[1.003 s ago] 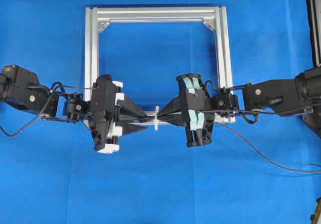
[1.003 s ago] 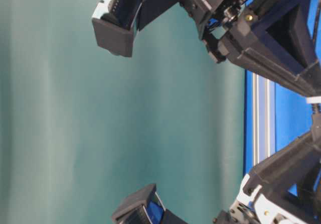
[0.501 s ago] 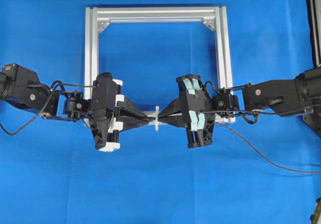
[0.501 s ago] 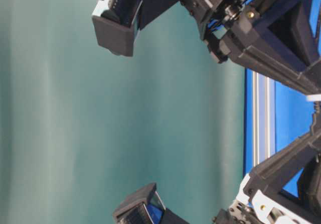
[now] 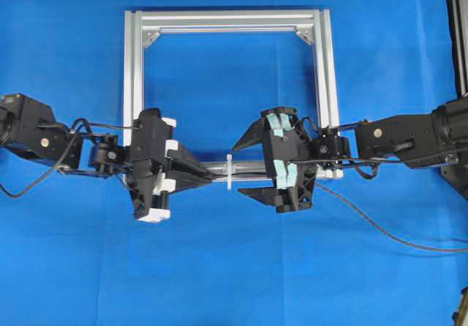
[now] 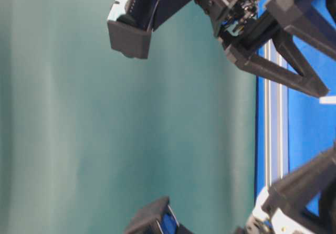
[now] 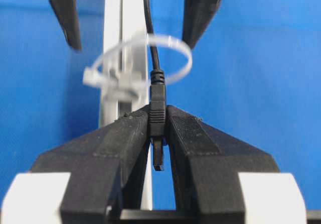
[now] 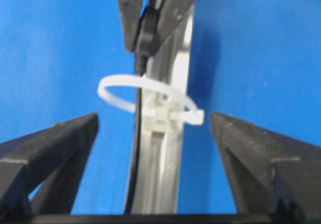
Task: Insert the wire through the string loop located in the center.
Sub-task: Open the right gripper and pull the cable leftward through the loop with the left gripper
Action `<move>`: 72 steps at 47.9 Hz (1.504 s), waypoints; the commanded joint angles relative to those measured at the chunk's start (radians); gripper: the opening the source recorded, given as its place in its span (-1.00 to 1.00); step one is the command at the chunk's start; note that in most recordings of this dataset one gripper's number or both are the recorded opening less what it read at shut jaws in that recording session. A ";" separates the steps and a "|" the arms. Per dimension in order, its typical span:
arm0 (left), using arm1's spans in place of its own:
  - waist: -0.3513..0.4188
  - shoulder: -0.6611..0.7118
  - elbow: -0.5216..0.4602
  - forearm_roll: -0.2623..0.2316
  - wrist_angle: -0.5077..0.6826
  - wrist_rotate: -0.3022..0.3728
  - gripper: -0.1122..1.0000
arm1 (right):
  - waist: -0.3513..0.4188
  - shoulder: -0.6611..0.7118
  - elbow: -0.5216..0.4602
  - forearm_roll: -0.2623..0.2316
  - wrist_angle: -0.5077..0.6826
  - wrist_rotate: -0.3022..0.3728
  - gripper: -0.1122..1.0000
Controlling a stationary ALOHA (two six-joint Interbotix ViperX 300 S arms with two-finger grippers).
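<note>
Left hand (image 5: 212, 177) is pressed shut on the small dark plug (image 7: 157, 114) at the end of the wire (image 7: 149, 28), pinching it right at the plug body. The metallic tip pokes back between the fingers, and the cable runs away from the hand, straight through the string loop (image 7: 145, 59). So from the left hand the loop sits just to its right in the overhead view, close in front of the fingertips, with the wire's long axis lying left-right along the near bar of the silver frame (image 5: 134, 63).

Middle: the loop (image 5: 229, 171) stands upright on that near bar, a thin white zip-tie-like ring, and the wire already passes through it as far as I can tell from both wrist views.

Right: the right hand (image 5: 241, 167) is spread wide, nothing in it. Its two fingers straddle the bar and the wire just right of the loop. The left hand is the one that has the plug, so I'd guess any further pulling through is its job.

Count: two hands, one wire, one plug, one loop, one square frame on the blue worktop (image 5: 234, 282).
</note>
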 commanded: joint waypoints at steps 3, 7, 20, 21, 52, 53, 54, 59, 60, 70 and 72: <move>-0.006 -0.061 0.032 0.002 -0.005 0.002 -0.65 | 0.000 -0.048 0.009 0.000 -0.003 0.002 0.75; -0.008 -0.092 0.078 0.003 -0.005 0.000 -0.65 | 0.000 -0.058 0.020 0.000 -0.003 0.002 0.77; -0.008 -0.215 0.236 0.002 -0.005 0.000 -0.65 | 0.000 -0.071 0.037 0.000 -0.003 0.000 0.77; -0.008 -0.225 0.249 0.002 -0.005 0.000 -0.65 | 0.000 -0.071 0.037 0.000 -0.003 0.000 0.77; -0.054 -0.448 0.502 0.003 0.015 -0.091 -0.65 | 0.002 -0.072 0.021 -0.002 -0.003 0.002 0.77; -0.054 -0.445 0.497 0.002 0.020 -0.091 -0.65 | 0.002 -0.072 0.023 0.000 -0.003 0.002 0.77; -0.054 -0.443 0.492 0.002 0.026 -0.089 -0.65 | 0.002 -0.074 0.021 -0.002 -0.002 0.002 0.77; -0.054 -0.422 0.465 0.003 0.064 -0.078 -0.65 | 0.002 -0.072 0.025 0.000 -0.003 0.002 0.77; -0.054 -0.416 0.459 0.003 0.072 -0.077 -0.65 | 0.002 -0.072 0.023 -0.002 -0.003 0.002 0.77; -0.054 -0.391 0.426 0.003 0.117 -0.051 -0.65 | 0.002 -0.072 0.025 0.000 -0.003 0.002 0.77; -0.054 -0.394 0.428 0.003 0.117 -0.051 -0.65 | 0.000 -0.072 0.025 0.000 -0.002 0.002 0.77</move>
